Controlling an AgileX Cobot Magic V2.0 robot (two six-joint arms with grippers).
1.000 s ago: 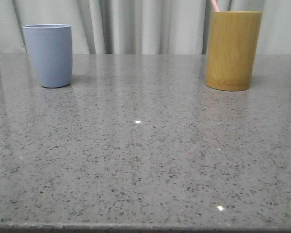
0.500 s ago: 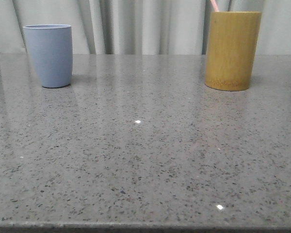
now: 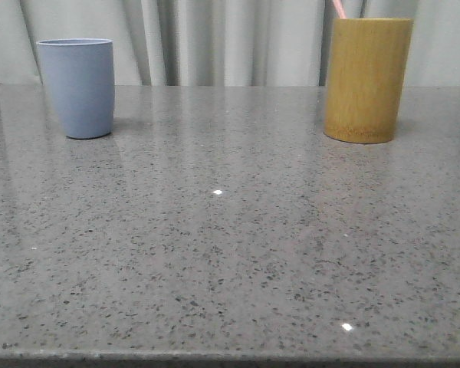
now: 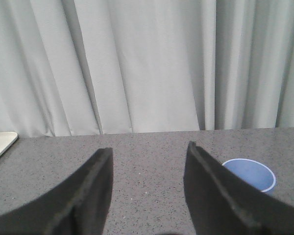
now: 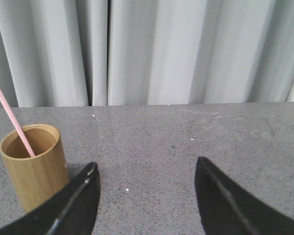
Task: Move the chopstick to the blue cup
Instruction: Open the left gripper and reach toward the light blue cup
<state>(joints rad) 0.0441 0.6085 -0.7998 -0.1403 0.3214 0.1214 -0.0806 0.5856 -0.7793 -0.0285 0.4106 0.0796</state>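
Chopstick (image 3: 339, 8) unmoved in bamboo cylinder (image 3: 367, 80); blue cup (image 3: 77, 87) unchanged.

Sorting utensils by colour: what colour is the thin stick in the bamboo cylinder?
Pale pink; the thin straight chopstick shows best in the right wrist view.

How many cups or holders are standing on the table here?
2: the blue cup at back left, and the bamboo holder at back right with the chopstick in it.
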